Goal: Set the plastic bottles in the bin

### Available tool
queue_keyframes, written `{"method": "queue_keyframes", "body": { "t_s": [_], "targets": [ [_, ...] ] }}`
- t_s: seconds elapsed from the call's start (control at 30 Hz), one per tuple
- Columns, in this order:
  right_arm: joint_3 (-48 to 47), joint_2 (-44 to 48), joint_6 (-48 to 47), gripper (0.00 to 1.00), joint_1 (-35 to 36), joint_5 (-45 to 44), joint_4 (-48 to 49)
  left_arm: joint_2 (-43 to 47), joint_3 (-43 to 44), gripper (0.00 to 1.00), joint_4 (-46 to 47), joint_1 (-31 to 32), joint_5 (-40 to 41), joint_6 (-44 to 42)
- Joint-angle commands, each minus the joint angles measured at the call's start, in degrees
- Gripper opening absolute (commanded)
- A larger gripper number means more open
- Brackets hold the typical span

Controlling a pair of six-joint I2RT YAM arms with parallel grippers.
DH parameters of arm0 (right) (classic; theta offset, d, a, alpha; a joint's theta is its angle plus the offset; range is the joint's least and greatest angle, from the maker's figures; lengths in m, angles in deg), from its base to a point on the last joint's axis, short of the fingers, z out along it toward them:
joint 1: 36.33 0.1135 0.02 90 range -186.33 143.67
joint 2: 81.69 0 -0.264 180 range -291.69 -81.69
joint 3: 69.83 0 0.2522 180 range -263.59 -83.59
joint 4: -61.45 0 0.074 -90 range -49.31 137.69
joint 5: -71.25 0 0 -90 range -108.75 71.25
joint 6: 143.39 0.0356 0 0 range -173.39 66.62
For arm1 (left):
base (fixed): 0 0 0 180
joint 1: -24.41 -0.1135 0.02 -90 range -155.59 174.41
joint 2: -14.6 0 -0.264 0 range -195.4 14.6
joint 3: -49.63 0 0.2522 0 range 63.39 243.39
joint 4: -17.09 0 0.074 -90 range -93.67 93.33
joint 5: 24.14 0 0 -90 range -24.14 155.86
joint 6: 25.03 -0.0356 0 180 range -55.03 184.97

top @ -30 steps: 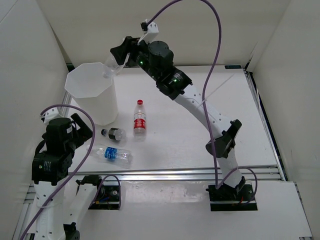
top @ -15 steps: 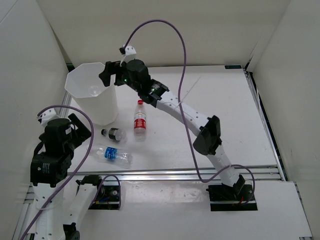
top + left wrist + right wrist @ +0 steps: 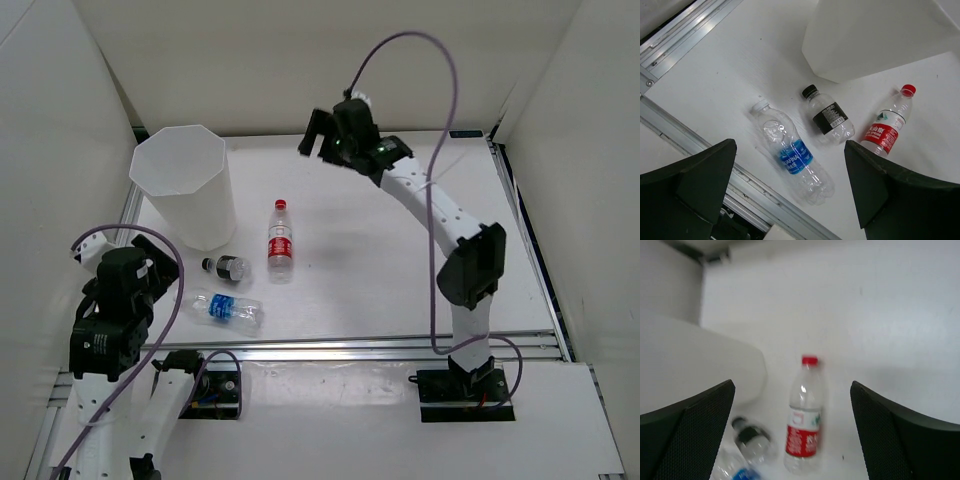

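Two grippers (image 3: 790, 146) (image 3: 313, 137), three bottles (image 3: 280, 240) (image 3: 228, 267) (image 3: 228, 308), one bin (image 3: 200, 210)

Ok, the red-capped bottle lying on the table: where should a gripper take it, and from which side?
Take the red-capped bottle across its red-labelled middle, coming straight down from above. It lies flat with its cap pointing away from the robot, so the jaws would close left to right over the round body. The black-capped bottle lies apart on its left, probably leaving room.

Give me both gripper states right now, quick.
Left gripper: open, holding nothing.
Right gripper: open, holding nothing.
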Motion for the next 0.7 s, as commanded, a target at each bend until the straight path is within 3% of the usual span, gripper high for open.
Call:
{"method": "queue_keyframes", "body": {
  "t_s": [0.0, 0.2, 0.37, 0.67],
  "targets": [
    [5.46, -6.6, 3.75, 1.0, 1.77, 12.82, -9.03, 0.25, -1.4, 1.0, 1.64, 0.3, 2.97, 3.7],
    [4.24, -13.8, 2.25, 1.0, 1.77, 24.35, -5.79, 0.25, -1.93, 1.0, -0.11, 0.3, 4.12, 6.78],
    [-1.9, -21.36, 1.38, 1.0, 1.77, 29.53, -5.25, 0.78, -1.4, 1.0, -1.17, 0.3, 5.27, 8.89],
    [-4.55, -28.83, 0.06, 1.0, 2.91, 34.9, -4.03, -0.8, 0.36, 1.0, -3.89, 0.3, 5.79, 9.95]
  ]
}}
